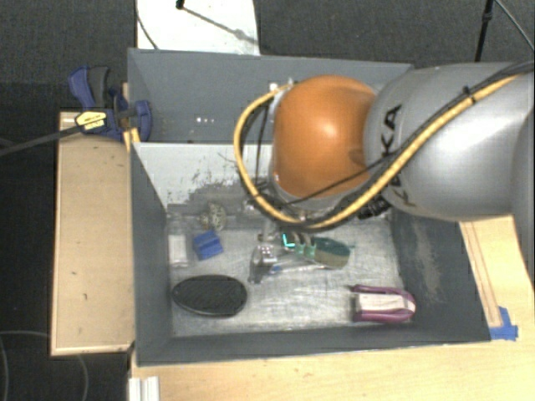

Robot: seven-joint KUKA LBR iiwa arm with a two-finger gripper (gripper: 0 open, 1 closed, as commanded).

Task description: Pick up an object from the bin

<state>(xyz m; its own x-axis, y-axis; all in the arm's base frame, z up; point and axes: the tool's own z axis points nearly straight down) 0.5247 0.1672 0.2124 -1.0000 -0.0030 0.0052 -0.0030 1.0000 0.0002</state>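
Note:
My gripper [266, 261] hangs low over the middle of the bin floor, just beneath the orange cover. Right beside it, on its right, lies a green, partly see-through thing [328, 251]; I cannot tell if the two touch. A small blue block [206, 244] rests to the gripper's left. A flat black oval [209, 296] lies further forward on the left.
A purple and white packet [382, 305] lies near the front right corner. A small clear piece [177, 249] and a round greyish thing [215, 216] sit at the left and back left. The arm and orange cover hide the back right of the bin.

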